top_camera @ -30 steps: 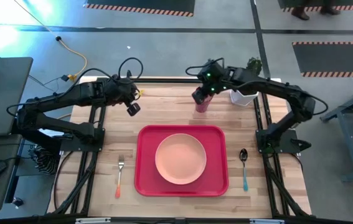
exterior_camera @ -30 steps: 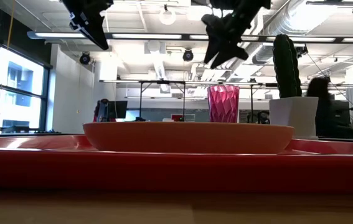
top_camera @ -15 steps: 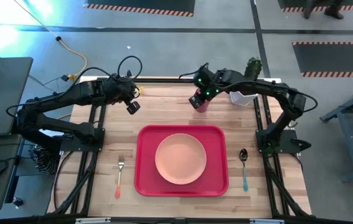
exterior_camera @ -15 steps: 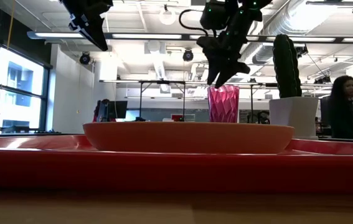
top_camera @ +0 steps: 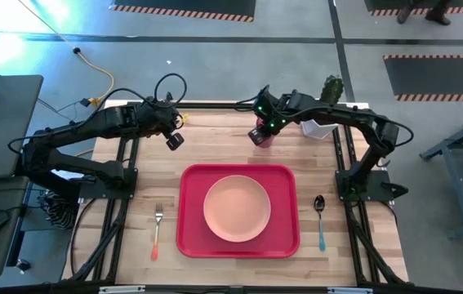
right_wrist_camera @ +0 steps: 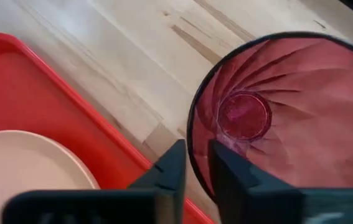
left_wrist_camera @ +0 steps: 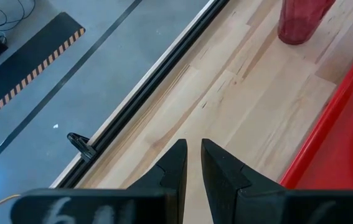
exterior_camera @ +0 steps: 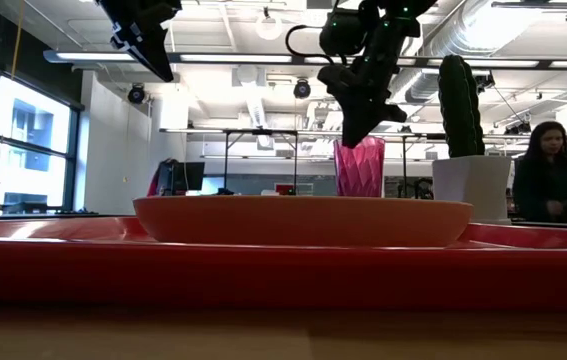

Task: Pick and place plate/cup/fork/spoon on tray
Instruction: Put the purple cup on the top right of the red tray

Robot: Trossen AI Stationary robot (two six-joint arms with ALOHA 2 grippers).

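The translucent red-pink cup (top_camera: 267,140) stands upright on the wood table behind the red tray (top_camera: 189,237), and my right gripper (top_camera: 260,133) is shut on it from above. The peach plate (top_camera: 237,208) lies in the tray's middle. Left of the tray lies the orange-handled fork (top_camera: 157,230); right of it lies the teal-handled spoon (top_camera: 321,222). My left gripper (top_camera: 174,141) hangs above the table's far left part, its fingers (left_wrist_camera: 177,163) drawn together with only a slit between them and nothing in it. My right gripper pinches the cup's rim (right_wrist_camera: 192,149) on the side toward the tray. One finger (right_wrist_camera: 229,177) is inside the cup and the other (right_wrist_camera: 170,171) is outside. The fingers come steeply from above, pointing down. The cup stands upright with its base on the table (exterior_camera: 360,190).
A white pot with a green cactus (top_camera: 322,124) stands just right of the cup at the table's far edge. A person (exterior_camera: 548,185) sits in the room beyond the table. Bare wood lies between the tray and the far edge.
My right gripper has sunk onto the cup, tipped more steeply downward, and shut on its rim. The cup has stayed standing where it was.
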